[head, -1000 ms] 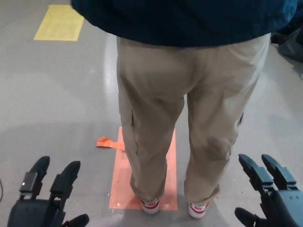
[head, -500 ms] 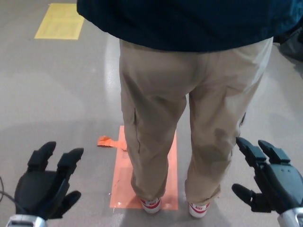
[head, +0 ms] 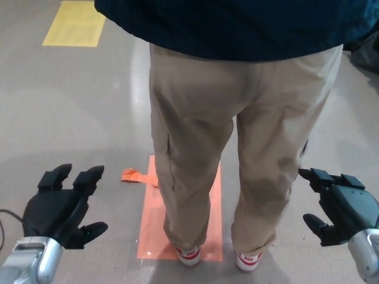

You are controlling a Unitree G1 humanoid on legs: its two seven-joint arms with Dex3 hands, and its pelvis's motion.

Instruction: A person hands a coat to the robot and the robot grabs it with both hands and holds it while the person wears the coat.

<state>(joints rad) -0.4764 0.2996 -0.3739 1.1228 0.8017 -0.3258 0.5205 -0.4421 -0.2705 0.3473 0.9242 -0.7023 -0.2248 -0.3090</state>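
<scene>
Left robot hand (head: pixel 59 204) at lower left and right robot hand (head: pixel 340 204) at lower right spread empty over grey floor (head: pixel 71 118); orange mat (head: pixel 151 231) centre, yellow patch (head: pixel 74 23) upper left; dark coat (head: pixel 237 26) on person (head: pixel 237 130), top cut off

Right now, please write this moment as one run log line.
left hand: open | right hand: open | coat: on person, unheld

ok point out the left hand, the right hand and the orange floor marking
left hand (head: pixel 59 206), head view, on the palm
right hand (head: pixel 342 204), head view, on the back of the hand
orange floor marking (head: pixel 151 228), head view, on its bare left part beside the person's shoe
</scene>
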